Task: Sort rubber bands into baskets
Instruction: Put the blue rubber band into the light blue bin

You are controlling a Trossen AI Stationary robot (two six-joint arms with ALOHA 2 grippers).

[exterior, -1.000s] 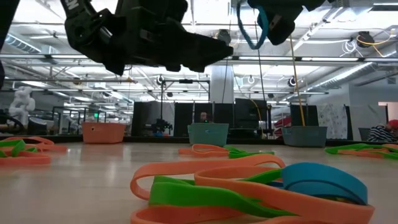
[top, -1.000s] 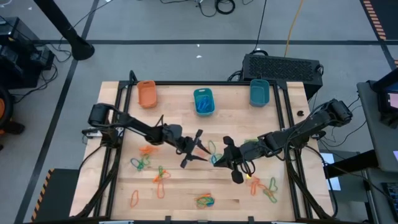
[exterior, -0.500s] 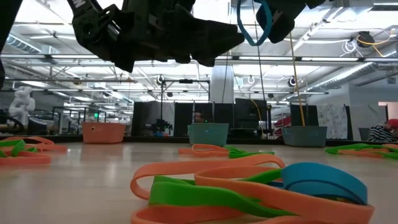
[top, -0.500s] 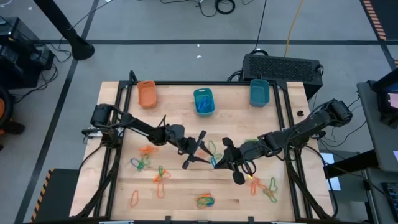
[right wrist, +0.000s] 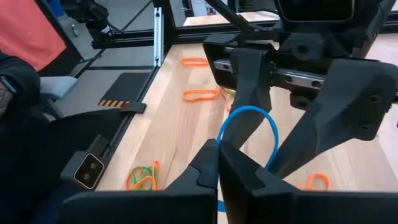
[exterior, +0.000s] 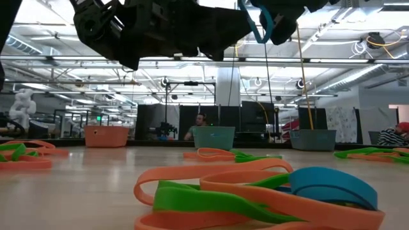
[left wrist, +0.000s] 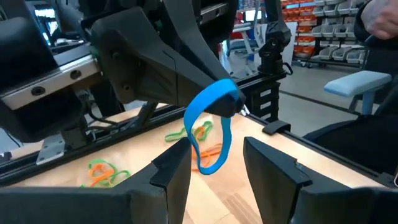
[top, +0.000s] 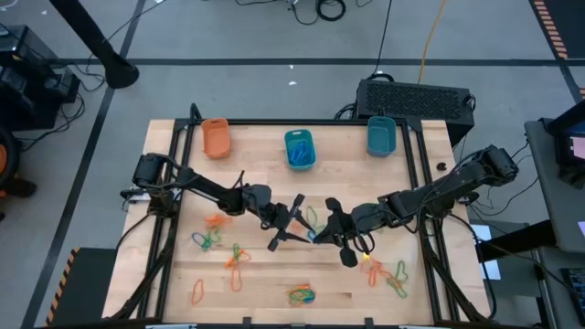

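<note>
My right gripper (top: 320, 236) is shut on a blue rubber band (left wrist: 208, 134) and holds it in the air over the middle of the table. My left gripper (top: 294, 222) faces it, open. Its two fingers (left wrist: 174, 171) stand on either side of the hanging loop. Other orange, green and blue rubber bands (top: 208, 239) lie flat in small heaps on the table's near half. At the far edge stand three baskets: an orange basket (top: 216, 137), a teal middle basket (top: 299, 148) and a teal right basket (top: 381, 135). My right gripper pinches one spot of the blue band's loop (left wrist: 216, 99) between its shut fingertips (right wrist: 208, 163). The fingers come slanting down from the table's right side. The band is lifted clear of the table and hangs as an open loop below the fingertips. Whether my left gripper touches the band, I cannot tell.
A black box (top: 416, 96) sits just past the far right corner. Black frame rails (top: 183, 146) run along the table's left and right sides. Bands lie near the front edge (top: 301, 294) and at the near right (top: 391, 277). A person shows far off in the room (exterior: 200, 124).
My left gripper has risen a little and drawn closer to the blue band, still open. My right gripper has kept its place with the band hanging from it.
</note>
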